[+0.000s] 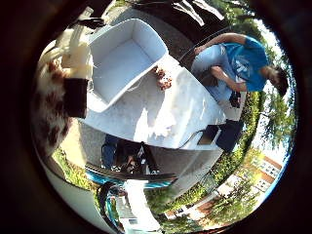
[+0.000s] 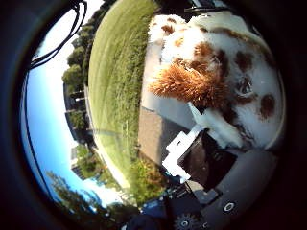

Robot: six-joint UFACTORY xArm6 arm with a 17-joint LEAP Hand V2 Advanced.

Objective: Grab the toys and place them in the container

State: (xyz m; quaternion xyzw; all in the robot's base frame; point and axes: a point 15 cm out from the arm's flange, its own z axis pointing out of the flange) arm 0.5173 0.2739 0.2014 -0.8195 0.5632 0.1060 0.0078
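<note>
A white plush toy with brown spots and a tuft of orange-brown fur [image 2: 230, 72] fills much of the thumb side view, close against my palm. My right hand [image 2: 201, 163] has its white and black fingers [image 1: 75, 92] curled round it. The toy is held in the air, off to the side of the white table [image 1: 165, 117]. An empty white rectangular container [image 1: 146, 41] stands on that table. A small brown toy [image 1: 163, 78] lies on the tabletop just beside the container's corner.
A dark blue object [image 1: 226, 134] lies at the table's far edge. Dark gear [image 1: 131, 156] stands on the pavement below the table. A lawn [image 2: 115, 72] and trees lie beyond.
</note>
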